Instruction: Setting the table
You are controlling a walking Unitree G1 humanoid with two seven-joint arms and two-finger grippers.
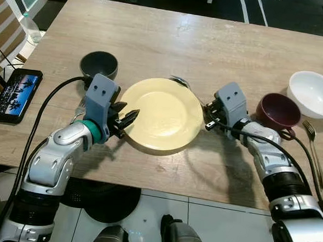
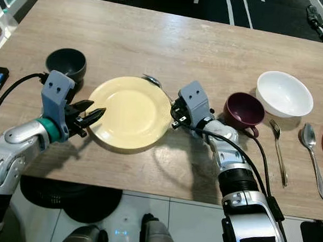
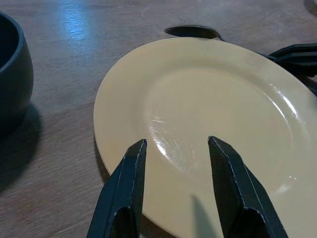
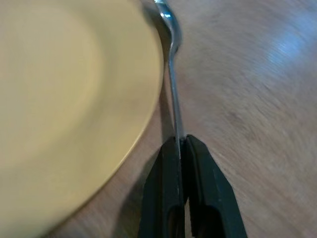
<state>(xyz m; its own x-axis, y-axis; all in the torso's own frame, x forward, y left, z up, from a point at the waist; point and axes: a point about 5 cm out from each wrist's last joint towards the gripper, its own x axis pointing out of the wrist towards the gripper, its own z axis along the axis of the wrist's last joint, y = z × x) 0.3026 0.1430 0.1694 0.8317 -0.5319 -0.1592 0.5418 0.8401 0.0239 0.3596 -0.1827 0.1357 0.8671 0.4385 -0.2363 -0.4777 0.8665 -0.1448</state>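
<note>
- Phone (image 1: 15, 94), screen lit, lies at the far left edge of the wooden table (image 1: 155, 38).
- Dark grey bowl (image 1: 99, 65) stands just left of the plate, apart from it.
- Left gripper (image 1: 130, 119) sits at the left rim of the yellow plate (image 1: 162, 115). Its fingers (image 3: 126, 186) are spread apart over the rim and hold nothing.
- Yellow plate lies near the table's front edge, between the two grippers.
- Spoon (image 4: 171, 54) lies along the plate's right rim, bowl end at the plate's far side.
- Right gripper (image 2: 175, 114) is at the plate's right edge, fingers pinched together on the spoon's handle.
- Maroon cup (image 2: 243, 110) stands just right of the right gripper.
- White bowl (image 2: 284, 93) sits beyond the cup to the right.
- Fork (image 2: 279, 150) and a second spoon (image 2: 312, 152) lie side by side near the right edge.
</note>
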